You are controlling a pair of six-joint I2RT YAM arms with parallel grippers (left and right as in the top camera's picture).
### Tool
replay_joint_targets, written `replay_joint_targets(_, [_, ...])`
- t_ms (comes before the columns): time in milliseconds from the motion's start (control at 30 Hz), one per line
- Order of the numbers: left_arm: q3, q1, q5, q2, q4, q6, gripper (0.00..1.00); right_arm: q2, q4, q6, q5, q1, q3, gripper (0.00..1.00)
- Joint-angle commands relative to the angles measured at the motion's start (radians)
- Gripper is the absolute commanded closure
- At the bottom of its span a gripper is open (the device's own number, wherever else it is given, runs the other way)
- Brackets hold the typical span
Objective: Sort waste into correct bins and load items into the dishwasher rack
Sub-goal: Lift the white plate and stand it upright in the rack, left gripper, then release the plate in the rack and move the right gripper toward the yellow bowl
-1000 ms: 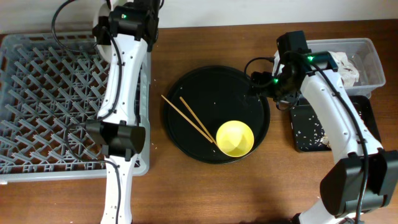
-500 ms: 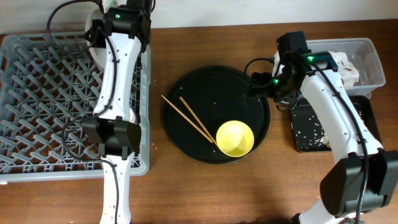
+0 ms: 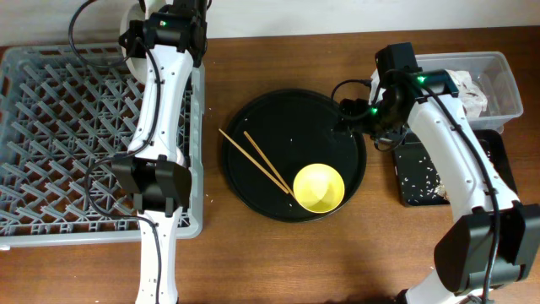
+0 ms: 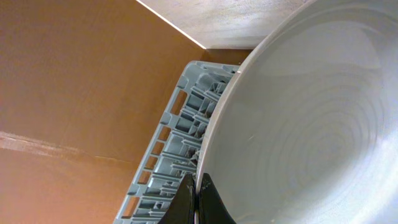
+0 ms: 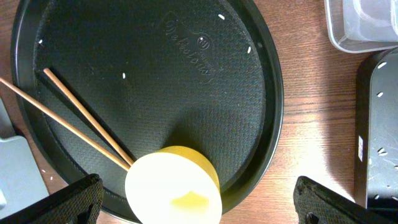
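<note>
1. One grey rack [image 3: 51, 143] fills the left side of the worktop [image 3: 278, 253].
2. The left claw [image 4: 196, 194] pinches the rim of the pale plate [image 4: 311, 112], at the rack's far right corner.
3. The round black tray [image 3: 287, 118] carries two chopsticks [image 3: 256, 160] and the yellow bowl [image 3: 319, 187].
4. The right claw [image 3: 348, 112] is wide and empty, over the tray's right edge.
5. Clear box [image 3: 499, 63] with napkins [image 3: 469, 91], black bin [image 3: 419, 179] beside.

left end effector [image 4: 194, 196] pinched shut, right end effector [image 3: 348, 114] spread wide
</note>
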Motion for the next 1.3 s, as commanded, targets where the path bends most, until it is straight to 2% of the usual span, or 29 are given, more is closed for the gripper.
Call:
replay_joint_targets(0, [-0.006, 0.004, -0.022, 0.014, 0.006, 0.018, 1.0, 0.002, -0.001, 0.005, -0.005, -0.002, 0.0, 0.02])
replay_joint_targets(500, [-0.011, 0.043, -0.041, 0.143, 0.037, -0.003, 1.0, 0.002, 0.002, 0.005, -0.005, -0.002, 0.0, 0.02])
replay_joint_targets(633, [-0.011, 0.048, -0.182, 0.142, 0.097, -0.002, 1.0, 0.002, 0.007, 0.005, -0.005, -0.002, 0.0, 0.01])
replay_joint_targets(733, [-0.011, 0.042, -0.168, 0.142, 0.084, -0.003, 1.0, 0.002, 0.007, 0.005, -0.005, -0.002, 0.0, 0.02])
replay_joint_targets(833, [-0.011, 0.042, -0.059, 0.142, 0.071, -0.003, 1.0, 0.002, 0.006, 0.005, -0.005, -0.002, 0.0, 0.02])
replay_joint_targets(867, [-0.011, 0.042, -0.021, 0.142, 0.068, -0.003, 0.91, 0.002, 0.006, 0.005, -0.005, -0.002, 0.0, 0.02])
replay_joint_targets(900, [-0.011, 0.042, 0.018, 0.142, 0.067, -0.003, 0.66, 0.002, 0.006, 0.005, -0.005, -0.002, 0.0, 0.01])
replay_joint_targets(933, [-0.011, 0.042, 0.062, 0.142, 0.065, -0.003, 0.45, 0.002, 0.006, 0.005, -0.005, -0.002, 0.0, 0.02])
replay_joint_targets(1000, [-0.011, 0.042, 0.113, 0.142, 0.064, -0.003, 0.28, 0.002, 0.007, 0.005, -0.005, -0.002, 0.0, 0.02])
replay_joint_targets(1133, [0.01, 0.042, 0.208, 0.138, 0.064, -0.003, 0.13, 0.002, 0.008, 0.005, -0.005, -0.002, 0.0, 0.02])
replay_joint_targets(1167, [0.028, 0.042, 0.233, 0.135, 0.06, -0.003, 0.14, 0.002, 0.008, 0.005, -0.005, -0.002, 0.0, 0.01])
replay_joint_targets(1267, [0.114, 0.038, 0.341, 0.114, 0.024, -0.003, 0.01, 0.002, 0.011, 0.005, -0.005, -0.002, 0.0, 0.01])
